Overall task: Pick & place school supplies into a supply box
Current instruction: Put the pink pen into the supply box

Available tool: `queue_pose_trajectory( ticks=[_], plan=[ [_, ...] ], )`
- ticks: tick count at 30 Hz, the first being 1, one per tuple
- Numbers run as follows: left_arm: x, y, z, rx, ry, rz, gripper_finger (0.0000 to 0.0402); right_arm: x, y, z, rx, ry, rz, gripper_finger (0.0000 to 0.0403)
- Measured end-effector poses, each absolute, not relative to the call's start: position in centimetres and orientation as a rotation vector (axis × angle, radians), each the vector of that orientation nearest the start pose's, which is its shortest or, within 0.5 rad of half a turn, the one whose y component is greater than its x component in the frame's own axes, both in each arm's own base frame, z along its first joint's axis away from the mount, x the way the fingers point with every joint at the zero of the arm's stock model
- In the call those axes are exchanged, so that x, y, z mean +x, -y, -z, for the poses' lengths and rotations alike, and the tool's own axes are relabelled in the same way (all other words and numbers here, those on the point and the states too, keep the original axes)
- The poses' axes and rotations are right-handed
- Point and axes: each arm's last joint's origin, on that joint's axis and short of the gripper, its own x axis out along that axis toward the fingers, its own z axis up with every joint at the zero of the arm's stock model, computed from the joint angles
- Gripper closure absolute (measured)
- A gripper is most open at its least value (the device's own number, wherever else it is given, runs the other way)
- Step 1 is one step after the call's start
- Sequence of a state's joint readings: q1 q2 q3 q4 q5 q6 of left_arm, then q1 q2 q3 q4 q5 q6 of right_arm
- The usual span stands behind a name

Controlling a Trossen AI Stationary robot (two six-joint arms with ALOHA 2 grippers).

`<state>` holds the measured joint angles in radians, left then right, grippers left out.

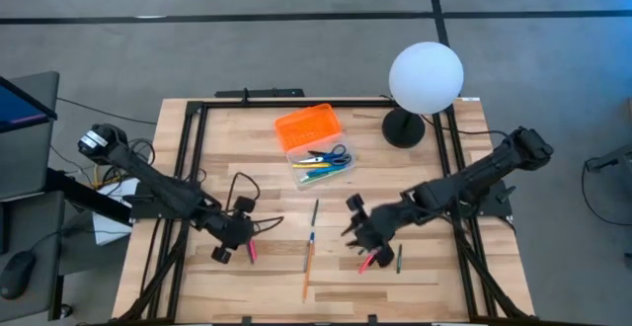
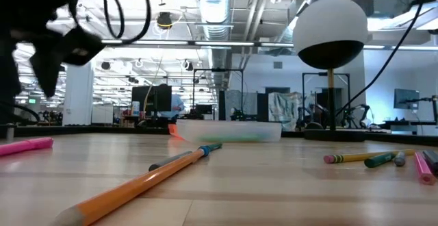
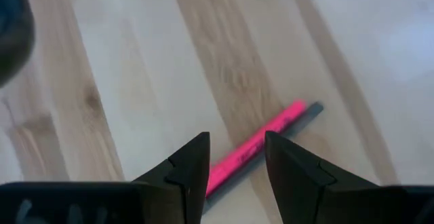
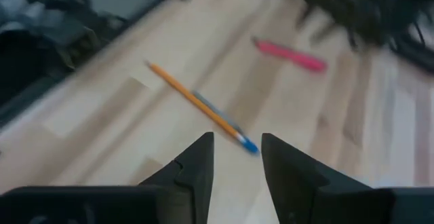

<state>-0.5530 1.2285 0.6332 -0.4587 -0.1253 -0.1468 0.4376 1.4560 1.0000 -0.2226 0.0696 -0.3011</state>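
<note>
1. Your left end effector (image 1: pixel 235 235) sits low over the front-left part of the bench (image 1: pixel 247 148), and its fingers (image 3: pixel 186 173) stand apart with nothing between them.
2. In the left wrist view a pink marker (image 3: pixel 254 146) lies flat on the wood just ahead of those fingers, in line with the gap but not gripped.
3. Your right end effector (image 1: pixel 354 229) hangs over the front-right part of the bench; its fingers (image 4: pixel 196 163) are parted and hold nothing.
4. In the right wrist view an orange pencil (image 4: pixel 193 102) lies beyond them, with a second thin pen alongside its blue-tipped end.
5. The box (image 1: pixel 318 158) rests at the back centre of the bench, its orange lid (image 1: pixel 307 126) swung open behind it.
6. Scissors (image 1: pixel 331 155) and a few coloured pens already lie inside the box.
7. Seen from above, a dark pen (image 1: pixel 315 213) and the orange pencil lie end to end at mid-bench, between the two arms.
8. A second pink marker (image 1: pixel 369 261) and a green pen (image 1: pixel 400 258) lie just beside the right end effector.
9. A white globe lamp (image 1: pixel 425 77) stands at the back right, near the box.
</note>
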Motion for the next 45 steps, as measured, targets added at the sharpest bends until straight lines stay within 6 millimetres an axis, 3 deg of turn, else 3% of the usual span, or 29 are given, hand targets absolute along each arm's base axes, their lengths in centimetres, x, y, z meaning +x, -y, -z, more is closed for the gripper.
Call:
queue_pose_trajectory(
  ticks=[5, 11, 21, 37, 45],
  plan=[
    [17.7, 10.8, -16.4, 0.229, -1.039, 0.273, 0.0265, 27.6, -15.1, -25.5, -0.51, -0.528, -0.52, 0.0287],
    [17.5, 10.7, -15.9, 0.248, -1.03, 0.286, 0.0265, 27.2, -16.1, -25.7, -0.517, -0.495, -0.548, 0.0287],
    [17.4, 10.6, -14.9, 0.369, -0.953, 0.401, 0.0265, 27.2, -16.4, -25.6, -0.482, -0.485, -0.543, 0.0287],
    [17.6, 10.7, -15.0, 0.478, -0.909, 0.465, 0.0265, 27.3, -16.7, -25.9, -0.47, -0.442, -0.546, 0.0287],
    [18.1, 11.1, -13.3, 0.515, -0.968, 0.496, 0.0265, 27.2, -16.9, -25.9, -0.455, -0.445, -0.549, 0.0287]
  ],
)
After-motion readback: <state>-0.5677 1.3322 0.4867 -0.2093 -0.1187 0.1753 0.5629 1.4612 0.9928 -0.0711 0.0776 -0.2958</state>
